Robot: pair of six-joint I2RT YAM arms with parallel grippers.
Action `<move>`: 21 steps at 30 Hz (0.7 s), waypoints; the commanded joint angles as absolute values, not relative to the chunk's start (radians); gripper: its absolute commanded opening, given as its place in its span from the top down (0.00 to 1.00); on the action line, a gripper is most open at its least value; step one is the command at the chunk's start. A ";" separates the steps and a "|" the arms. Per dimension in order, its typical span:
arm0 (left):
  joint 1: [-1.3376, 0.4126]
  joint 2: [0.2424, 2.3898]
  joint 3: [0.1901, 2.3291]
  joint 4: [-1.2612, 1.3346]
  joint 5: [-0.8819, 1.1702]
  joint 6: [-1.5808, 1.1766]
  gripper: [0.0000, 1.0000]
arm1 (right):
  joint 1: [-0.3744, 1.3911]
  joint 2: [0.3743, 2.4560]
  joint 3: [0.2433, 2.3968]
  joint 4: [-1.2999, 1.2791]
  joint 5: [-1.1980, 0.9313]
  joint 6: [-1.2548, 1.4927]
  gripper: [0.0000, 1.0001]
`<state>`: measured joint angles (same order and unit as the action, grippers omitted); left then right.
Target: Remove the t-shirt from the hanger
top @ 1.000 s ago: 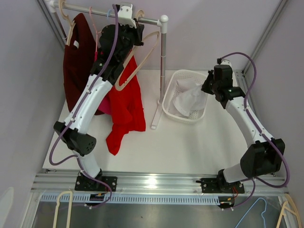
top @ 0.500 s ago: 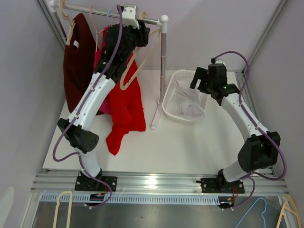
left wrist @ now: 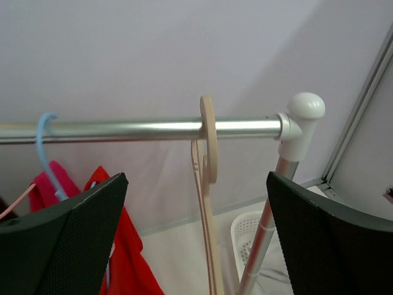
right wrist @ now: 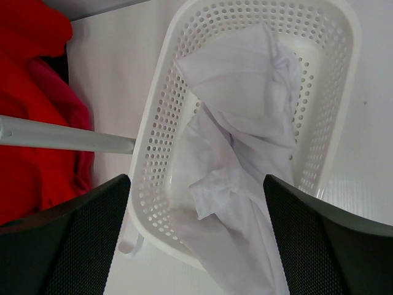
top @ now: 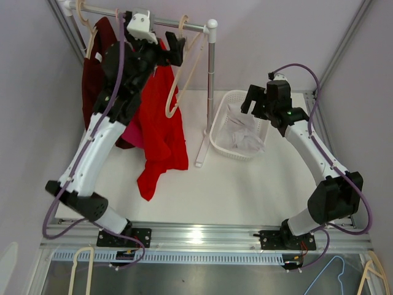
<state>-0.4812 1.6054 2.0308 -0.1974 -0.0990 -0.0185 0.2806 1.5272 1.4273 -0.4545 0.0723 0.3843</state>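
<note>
The white t-shirt (top: 244, 132) (right wrist: 245, 123) lies crumpled in the white basket (top: 216, 136) (right wrist: 153, 147). My right gripper (top: 253, 108) (right wrist: 196, 246) hovers just above it, open, with nothing between its fingers. The bare beige hanger (top: 184, 67) (left wrist: 207, 141) hangs by its hook on the metal rail (top: 190, 26) (left wrist: 135, 129). My left gripper (top: 174, 43) (left wrist: 196, 246) is up at the rail, open, its jaws standing wide on either side of the hanger and apart from it.
On the rail hang a dark red shirt (top: 98, 80), a red shirt (top: 163, 123) (left wrist: 123, 258) on a blue hanger (left wrist: 42, 144), and a pink garment (top: 132, 134). The rack post (top: 210, 92) stands beside the basket. Spare hangers (top: 80, 270) lie below the table's near edge.
My right gripper opened and the white t-shirt dropped into the basket. My left gripper opened, let go of the beige hanger, and that arm swung up and left.
</note>
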 commanded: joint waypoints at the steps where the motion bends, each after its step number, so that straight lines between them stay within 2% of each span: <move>1: -0.472 1.459 1.892 -0.106 -0.101 0.038 0.01 | 0.294 1.490 1.454 -0.433 0.048 0.383 0.06; 4: -0.443 1.391 1.827 -0.086 -0.097 0.048 0.00 | 0.302 1.476 1.436 -0.419 0.045 0.387 0.06; 10: -0.351 1.445 1.903 -0.182 -0.077 0.000 0.02 | 0.316 1.463 1.428 -0.411 0.029 0.390 0.06; 14: -0.302 1.499 1.957 -0.216 -0.066 -0.031 0.17 | 0.324 1.442 1.419 -0.413 0.026 0.387 0.06; 15: -0.298 1.509 1.962 -0.215 -0.075 -0.031 0.27 | 0.325 1.436 1.414 -0.413 0.029 0.385 0.06; 16: -0.292 1.517 1.965 -0.207 -0.068 -0.035 0.30 | 0.325 1.422 1.411 -0.413 0.031 0.384 0.06; 21: -0.268 1.583 2.000 -0.213 -0.071 -0.043 0.34 | 0.328 1.368 1.382 -0.393 0.041 0.365 0.06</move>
<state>-0.2840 1.5597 1.9331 -0.2100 -0.0895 -0.0250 0.3218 1.4353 1.3960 -0.4332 0.0372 0.3840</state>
